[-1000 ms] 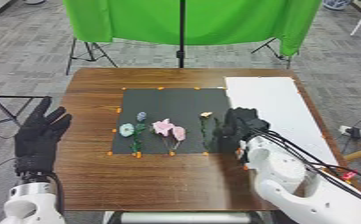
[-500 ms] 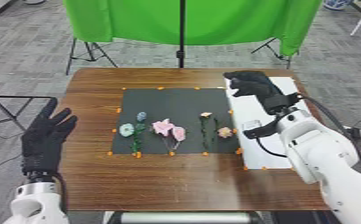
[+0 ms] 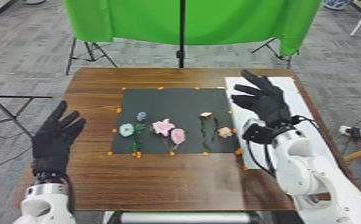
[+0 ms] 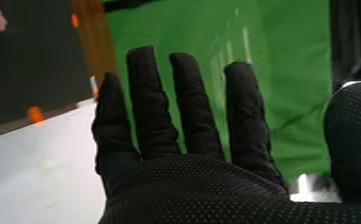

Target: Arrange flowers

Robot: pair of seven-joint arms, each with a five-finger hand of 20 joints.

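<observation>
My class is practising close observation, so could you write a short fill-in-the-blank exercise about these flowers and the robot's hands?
The two large blooms near the middle of the dark mat are coloured ____. Of the mat's left and right edges, the pale blue bloom lies nearer the ____ one. The hand over the white sheet is the robot's ____ one. The cloth hanging beyond the table is coloured ____.

Missing words: pink; left; right; green.

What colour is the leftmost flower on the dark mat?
The leftmost flower is pale blue-green, seen best in the head view.
</observation>
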